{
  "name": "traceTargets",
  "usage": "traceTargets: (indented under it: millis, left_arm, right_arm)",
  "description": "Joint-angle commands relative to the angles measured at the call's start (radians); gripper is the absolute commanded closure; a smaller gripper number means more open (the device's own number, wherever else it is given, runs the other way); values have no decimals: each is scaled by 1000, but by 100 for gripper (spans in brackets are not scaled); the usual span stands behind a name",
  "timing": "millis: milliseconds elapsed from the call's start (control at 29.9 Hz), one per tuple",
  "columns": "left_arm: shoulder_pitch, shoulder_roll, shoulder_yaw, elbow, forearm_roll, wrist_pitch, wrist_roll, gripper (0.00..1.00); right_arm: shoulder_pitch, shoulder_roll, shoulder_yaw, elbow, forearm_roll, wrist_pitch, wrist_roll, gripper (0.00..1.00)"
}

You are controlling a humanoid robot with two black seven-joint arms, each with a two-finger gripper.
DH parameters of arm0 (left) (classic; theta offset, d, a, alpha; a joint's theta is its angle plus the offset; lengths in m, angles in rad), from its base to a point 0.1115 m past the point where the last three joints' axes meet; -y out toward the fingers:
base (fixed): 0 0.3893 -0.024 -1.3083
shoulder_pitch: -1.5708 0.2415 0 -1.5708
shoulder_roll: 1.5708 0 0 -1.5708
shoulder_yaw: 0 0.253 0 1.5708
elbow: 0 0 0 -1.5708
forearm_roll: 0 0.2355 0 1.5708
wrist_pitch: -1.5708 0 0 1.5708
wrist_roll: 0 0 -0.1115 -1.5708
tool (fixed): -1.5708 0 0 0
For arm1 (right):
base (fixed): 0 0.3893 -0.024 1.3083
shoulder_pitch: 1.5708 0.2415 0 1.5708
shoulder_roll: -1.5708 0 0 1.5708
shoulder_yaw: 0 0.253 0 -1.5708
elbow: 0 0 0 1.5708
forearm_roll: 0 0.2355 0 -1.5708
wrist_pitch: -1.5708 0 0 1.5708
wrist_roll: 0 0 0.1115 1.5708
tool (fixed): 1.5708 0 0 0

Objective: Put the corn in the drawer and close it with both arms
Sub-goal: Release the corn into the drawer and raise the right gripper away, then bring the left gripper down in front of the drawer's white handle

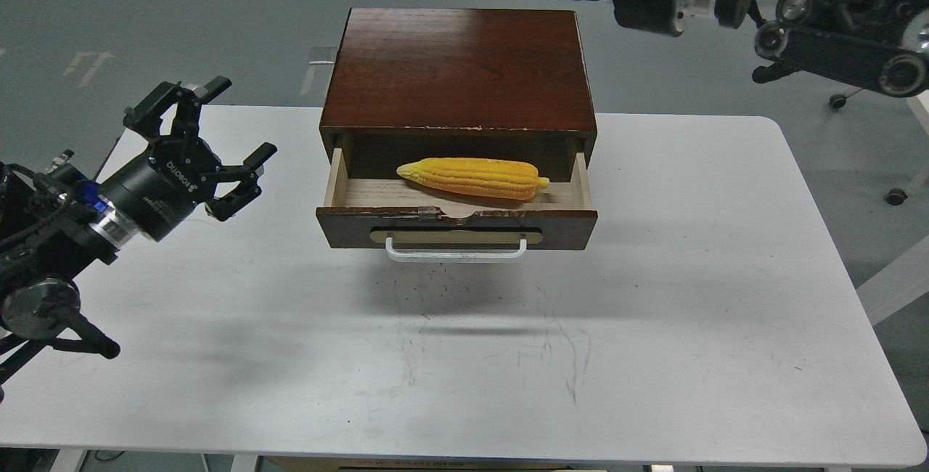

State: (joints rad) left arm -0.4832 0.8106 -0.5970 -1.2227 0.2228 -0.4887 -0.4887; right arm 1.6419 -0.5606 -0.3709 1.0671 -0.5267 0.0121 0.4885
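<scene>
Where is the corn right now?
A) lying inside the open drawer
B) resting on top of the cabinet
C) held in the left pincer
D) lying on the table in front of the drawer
A: the corn lies on the pale wood floor of the open drawer, behind its front, while the left pincer is open and empty off to the side.

view count: one, head view only
position: high, on the robot's own head, at the near edge of the desk [653, 327]
facing: forward and down
range: mid, whole desk top in frame
framing: floor [145, 7] beyond far edge; arms enter left and top right
shared area: none, single view
</scene>
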Motion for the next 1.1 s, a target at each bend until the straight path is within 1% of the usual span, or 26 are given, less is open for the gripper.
traceTargets:
  millis: [0, 33, 134, 234, 267, 334, 368, 502, 635, 702, 736, 769, 836, 869, 903, 970, 1036, 1070]
  left_arm:
    - [2, -2, 0, 0, 0, 0, 0, 0]
    - [2, -4, 0, 0, 0, 0, 0, 0]
    - [2, -8, 2, 0, 1, 0, 0, 0]
    - [2, -8, 2, 0, 1, 0, 0, 0]
    - [2, -8, 3, 0, 1, 0, 0, 0]
    - [2, -7, 5, 0, 1, 0, 0, 0]
    - [2, -5, 6, 0, 1, 0, 0, 0]
    - [0, 5, 0, 6, 1, 0, 0, 0]
    - [-40, 39, -15, 8, 1, 0, 0, 0]
    - [-134, 76, -14, 0, 30, 0, 0, 0]
    - [-156, 84, -14, -1, 52, 0, 0, 0]
    - [-207, 97, -17, -9, 122, 0, 0, 0]
    - [-256, 110, -17, -43, 217, 0, 0, 0]
    - [-299, 123, -20, -94, 324, 0, 0, 0]
    - [-317, 127, -21, -119, 373, 0, 0, 0]
    - [-362, 122, -29, -222, 566, 0, 0, 0]
    - [-370, 111, -30, -279, 665, 0, 0, 0]
    - [-371, 89, -30, -329, 763, 0, 0, 0]
  right_arm:
    - [-169, -86, 157, -7, 176, 5, 0, 4]
    - [-209, -100, 196, -9, 200, 5, 0, 4]
    - [-448, -124, 410, -18, 313, 8, 0, 4]
    - [-552, -124, 504, -21, 384, 11, 0, 4]
    - [-612, -122, 554, -30, 428, 14, 0, 4]
    - [-686, -117, 609, -52, 474, 41, 0, 3]
    - [-726, -113, 631, -68, 491, 75, 0, 3]
    - [-806, -105, 661, -91, 504, 143, 0, 3]
    - [-830, -105, 659, -90, 504, 144, 0, 3]
    - [-835, -105, 659, -90, 504, 146, 0, 3]
    - [-838, -105, 658, -90, 504, 147, 0, 3]
    - [-840, -105, 658, -90, 502, 147, 0, 3]
    - [-840, -104, 658, -90, 502, 147, 0, 3]
    - [-841, -102, 658, -90, 502, 147, 0, 3]
    - [-841, -99, 658, -90, 502, 147, 0, 3]
    - [-844, -93, 658, -91, 502, 147, 0, 3]
    - [-846, -93, 658, -91, 502, 147, 0, 3]
    - [-849, -93, 658, -91, 502, 147, 0, 3]
